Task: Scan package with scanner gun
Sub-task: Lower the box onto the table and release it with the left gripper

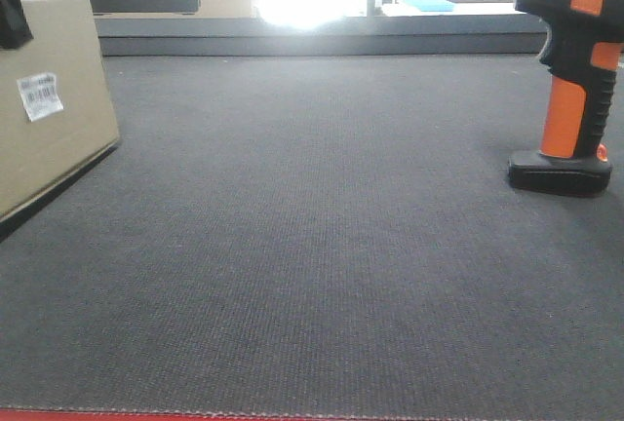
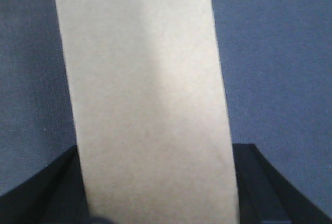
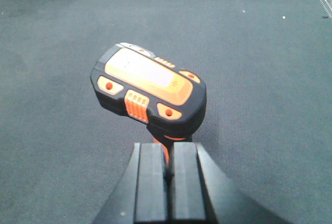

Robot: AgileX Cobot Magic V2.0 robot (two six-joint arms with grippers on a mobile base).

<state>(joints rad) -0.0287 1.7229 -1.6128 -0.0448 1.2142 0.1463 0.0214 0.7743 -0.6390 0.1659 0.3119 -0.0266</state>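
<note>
The package (image 1: 49, 99) is cut by the left edge of the front view, and its barcode label (image 1: 40, 95) is too small to read. In the left wrist view it is blurred and hides the inner sides of the fingers (image 2: 257, 182). The scanner gun (image 1: 570, 70) loses its head at the top right corner, and in the right wrist view that head hides its handle.

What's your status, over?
Left gripper shut on package, one edge tilted off the mat. Right gripper closed behind scanner gun, standing upright. Nothing between them.
</note>
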